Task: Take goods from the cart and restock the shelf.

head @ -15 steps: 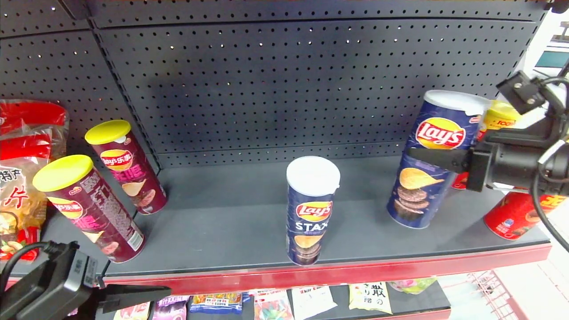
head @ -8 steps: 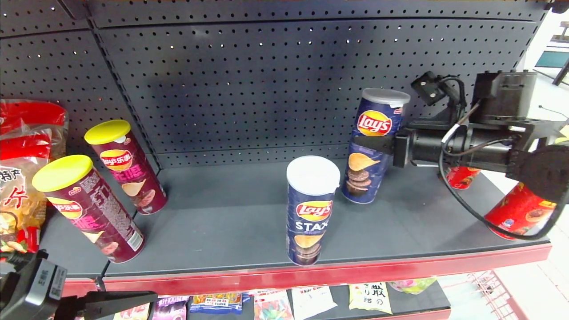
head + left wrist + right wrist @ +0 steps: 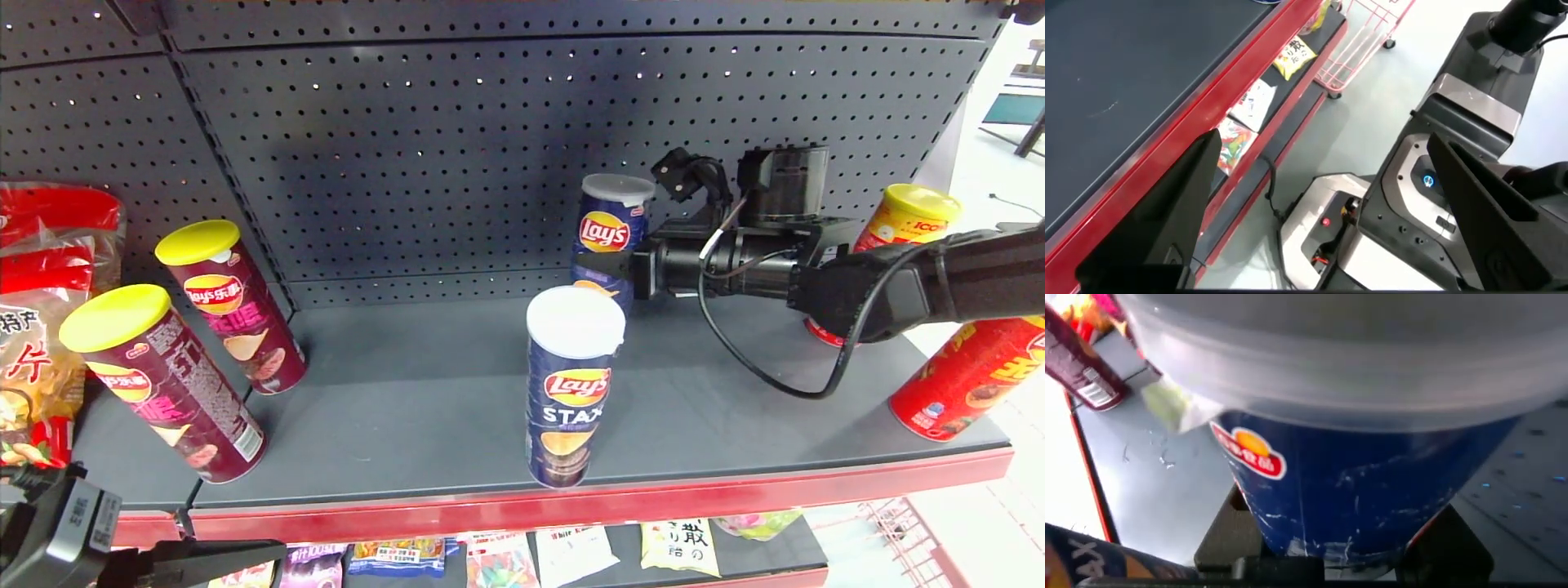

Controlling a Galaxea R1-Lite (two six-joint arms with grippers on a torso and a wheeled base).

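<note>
Clamping the blue chip can (image 3: 608, 220), the right end effector (image 3: 611, 267) held it at 12 o'clock from the front can (image 3: 571, 392), likely forming a row.

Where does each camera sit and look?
Head: atop the robot, facing forward and down at the shelf; left pincer and right pincer show.
Left wrist: on the left arm, facing the floor past the shelf's red edge; its open pincer shows.
Right wrist: on the right arm, close on the blue can its pincer grips.
Head and right wrist share that can.
</note>
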